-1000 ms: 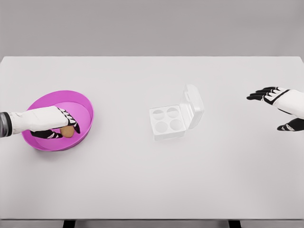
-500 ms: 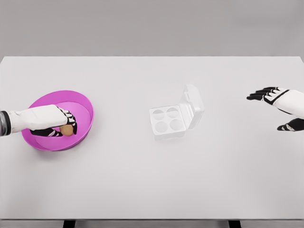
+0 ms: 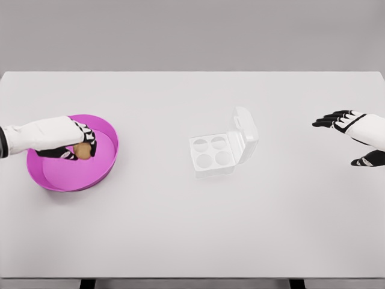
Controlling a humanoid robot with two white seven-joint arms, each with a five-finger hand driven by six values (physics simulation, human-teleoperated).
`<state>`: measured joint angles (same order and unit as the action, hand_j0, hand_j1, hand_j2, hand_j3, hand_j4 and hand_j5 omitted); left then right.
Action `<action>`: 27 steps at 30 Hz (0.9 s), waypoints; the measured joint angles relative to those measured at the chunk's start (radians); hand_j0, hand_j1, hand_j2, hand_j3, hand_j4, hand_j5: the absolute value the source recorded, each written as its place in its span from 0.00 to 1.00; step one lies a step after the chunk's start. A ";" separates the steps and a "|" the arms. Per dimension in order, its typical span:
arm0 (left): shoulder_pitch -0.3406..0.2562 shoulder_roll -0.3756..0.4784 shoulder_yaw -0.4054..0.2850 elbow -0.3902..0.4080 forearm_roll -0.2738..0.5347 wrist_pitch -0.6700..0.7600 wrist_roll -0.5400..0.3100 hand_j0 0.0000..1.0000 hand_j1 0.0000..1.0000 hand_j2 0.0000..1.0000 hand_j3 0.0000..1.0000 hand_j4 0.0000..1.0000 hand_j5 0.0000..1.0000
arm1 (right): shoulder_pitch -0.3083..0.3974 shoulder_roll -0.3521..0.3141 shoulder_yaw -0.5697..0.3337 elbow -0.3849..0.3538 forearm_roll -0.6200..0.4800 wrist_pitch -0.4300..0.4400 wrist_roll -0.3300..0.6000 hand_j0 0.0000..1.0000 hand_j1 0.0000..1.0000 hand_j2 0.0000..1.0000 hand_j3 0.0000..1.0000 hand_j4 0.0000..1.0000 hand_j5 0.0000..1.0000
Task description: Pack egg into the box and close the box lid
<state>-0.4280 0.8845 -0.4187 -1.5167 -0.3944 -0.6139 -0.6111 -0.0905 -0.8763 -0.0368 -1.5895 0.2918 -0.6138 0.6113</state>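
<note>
Our left hand grips the egg over the pink bowl; the open box, its cups empty, sits well to its right, and our right hand hangs spread.

Magenta-pink bowl with a tan-brown egg. Translucent white box with four round wells. Pale grey-white worktop against a mid-grey backdrop. Left hand and right hand: white shells with black finger segments, striped black and white.
</note>
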 measured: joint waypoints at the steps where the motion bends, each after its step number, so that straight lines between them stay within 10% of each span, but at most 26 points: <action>1: 0.000 0.000 0.007 -0.005 0.004 0.000 0.000 0.40 0.40 0.40 0.40 0.40 0.40 | 0.000 0.000 0.000 0.000 0.000 0.000 0.000 1.00 1.00 1.00 1.00 1.00 1.00; 27: -0.040 -0.103 0.076 -0.076 0.039 0.000 0.000 0.34 0.34 0.34 0.34 0.34 0.34 | 0.017 -0.001 -0.001 -0.004 -0.001 0.000 0.000 1.00 1.00 1.00 1.00 1.00 1.00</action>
<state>-0.4679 0.7818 -0.3431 -1.5926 -0.3556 -0.6137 -0.6115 -0.0736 -0.8773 -0.0378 -1.5938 0.2903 -0.6137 0.6113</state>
